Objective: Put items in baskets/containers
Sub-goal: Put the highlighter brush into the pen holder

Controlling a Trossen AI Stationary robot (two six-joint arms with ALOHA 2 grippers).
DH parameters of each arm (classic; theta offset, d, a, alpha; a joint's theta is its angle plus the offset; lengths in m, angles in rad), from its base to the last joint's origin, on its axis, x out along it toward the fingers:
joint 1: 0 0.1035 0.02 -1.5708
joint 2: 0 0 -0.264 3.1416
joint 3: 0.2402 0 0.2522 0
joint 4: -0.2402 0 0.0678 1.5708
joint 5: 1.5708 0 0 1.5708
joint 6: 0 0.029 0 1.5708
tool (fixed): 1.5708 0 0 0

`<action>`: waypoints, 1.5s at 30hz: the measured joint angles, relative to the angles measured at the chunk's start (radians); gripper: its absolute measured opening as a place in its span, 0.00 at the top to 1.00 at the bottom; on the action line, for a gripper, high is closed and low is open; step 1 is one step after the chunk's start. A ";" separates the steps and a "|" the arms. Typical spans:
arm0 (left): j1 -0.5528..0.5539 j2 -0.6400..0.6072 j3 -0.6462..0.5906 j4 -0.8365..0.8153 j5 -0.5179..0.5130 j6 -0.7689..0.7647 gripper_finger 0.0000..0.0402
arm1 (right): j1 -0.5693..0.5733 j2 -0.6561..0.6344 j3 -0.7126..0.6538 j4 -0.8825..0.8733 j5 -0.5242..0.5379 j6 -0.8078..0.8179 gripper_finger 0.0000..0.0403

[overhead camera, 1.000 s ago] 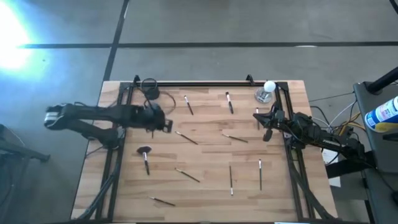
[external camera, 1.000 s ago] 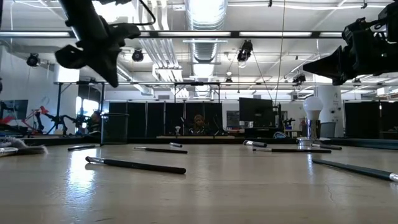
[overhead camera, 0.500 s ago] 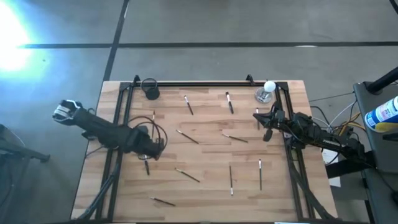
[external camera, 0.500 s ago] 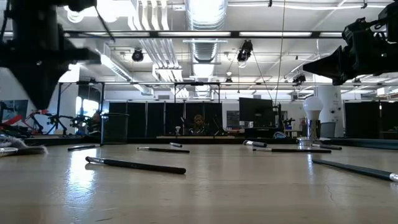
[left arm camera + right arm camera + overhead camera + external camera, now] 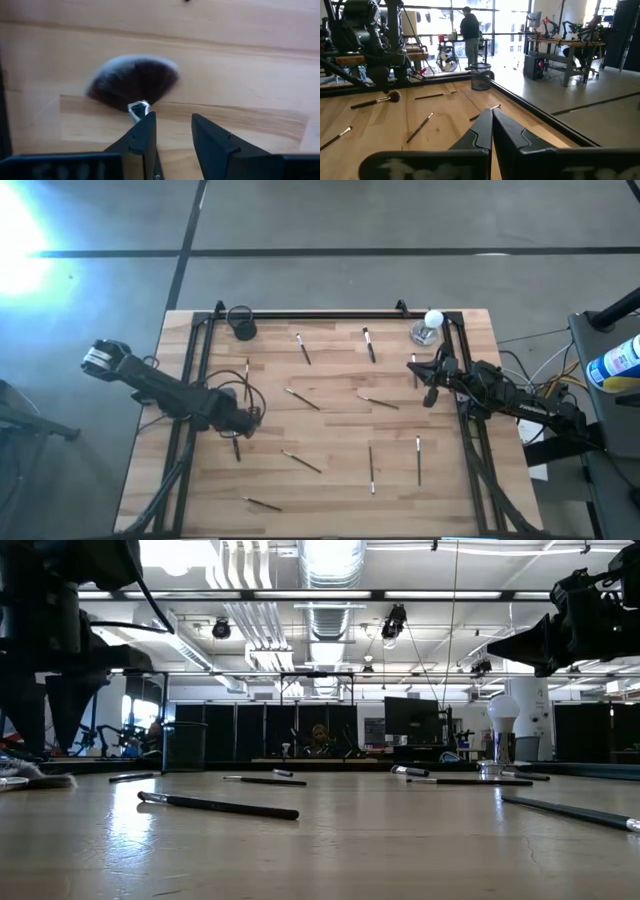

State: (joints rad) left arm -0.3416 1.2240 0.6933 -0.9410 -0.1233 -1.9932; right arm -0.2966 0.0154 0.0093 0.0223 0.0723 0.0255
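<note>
Several thin sticks lie flat and scattered on the wooden table point(image 5: 330, 430), among them one point(image 5: 303, 348) and another point(image 5: 218, 806). A brush with a wide round dark head point(image 5: 132, 80) lies flat at the table's left. My left gripper point(image 5: 172, 135) hangs over it, pointing down and open, its fingers point(image 5: 65, 710) just above the table beside the ferrule point(image 5: 139, 106). The brush's handle is partly hidden under one finger. The black cup point(image 5: 241, 323) stands at the far left corner. My right gripper point(image 5: 492, 120) waits shut at the right edge, level and above the table.
A white light bulb point(image 5: 431, 323) on a clear dish stands at the far right corner. A black metal frame point(image 5: 330, 313) runs along the table's far and side edges. A person point(image 5: 469, 30) stands in the room beyond the table.
My left gripper has swung from beside the cup toward the table's near left, come down over the wide-headed brush, rolled about its own line and opened. The sticks, the brush and the cup lie as before.
</note>
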 joint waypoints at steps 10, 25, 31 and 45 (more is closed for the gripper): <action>0.000 0.000 -0.007 0.003 0.026 0.007 0.64 | 0.000 0.000 0.000 0.000 0.000 0.000 0.98; 0.000 0.001 -0.086 -0.018 0.079 -0.084 0.54 | 0.000 0.000 0.000 0.000 0.000 0.000 0.98; 0.000 0.001 -0.163 0.079 0.037 -0.126 0.54 | 0.000 0.000 0.000 0.000 0.000 0.000 0.98; -0.001 -0.001 -0.207 0.143 -0.082 -0.110 0.78 | 0.000 0.000 0.000 0.000 0.000 0.000 0.98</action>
State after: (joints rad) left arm -0.3424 1.2232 0.4866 -0.7980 -0.2048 -2.1032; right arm -0.2966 0.0154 0.0095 0.0223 0.0724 0.0257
